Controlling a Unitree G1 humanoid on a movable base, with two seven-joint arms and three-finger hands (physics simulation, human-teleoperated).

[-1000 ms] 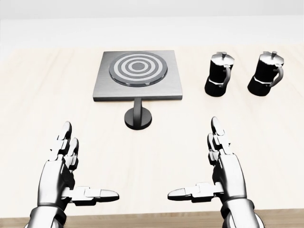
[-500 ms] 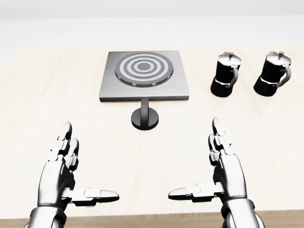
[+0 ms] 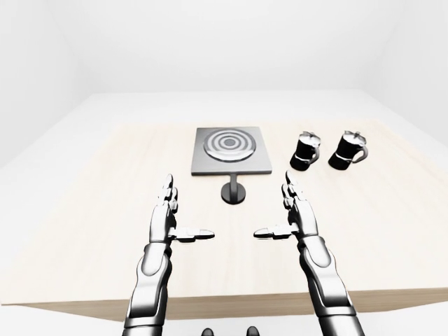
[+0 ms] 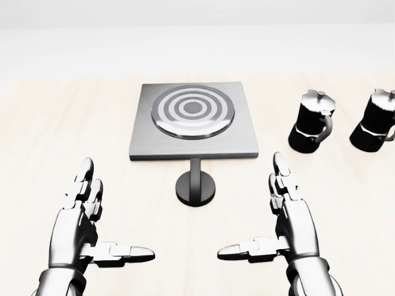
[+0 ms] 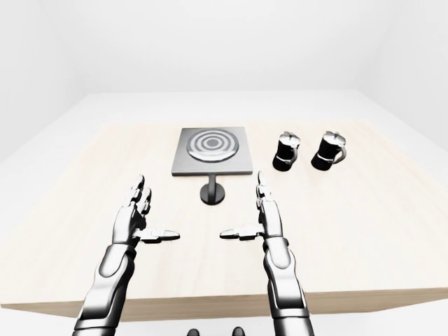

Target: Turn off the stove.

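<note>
So the big pale wooden bench (image 4: 49, 142) fills most of the head view, and sitting on it near the middle-top is the flat square grey metal stove (image 4: 194, 121) with its round ringed burner plate (image 4: 193, 110). Right below the stove's lower edge in that view there's the black round control knob (image 4: 196, 187), and its short stem has its long axis running straight up the picture, pointing at the stove and touching its edge. Off to the right of the stove, well apart from it, are two black-and-silver moka pots: the nearer pot (image 4: 311, 122) and the far pot (image 4: 376, 119), which gets cut off by the right edge, both upright with their handles on the right. At the bottom, the silver left hand (image 4: 83, 228) and silver right hand (image 4: 290, 219) hover over the bench, fingers spread wide, thumbs pointing inward toward each other, holding nothing. The knob sits between them and higher up.
</note>
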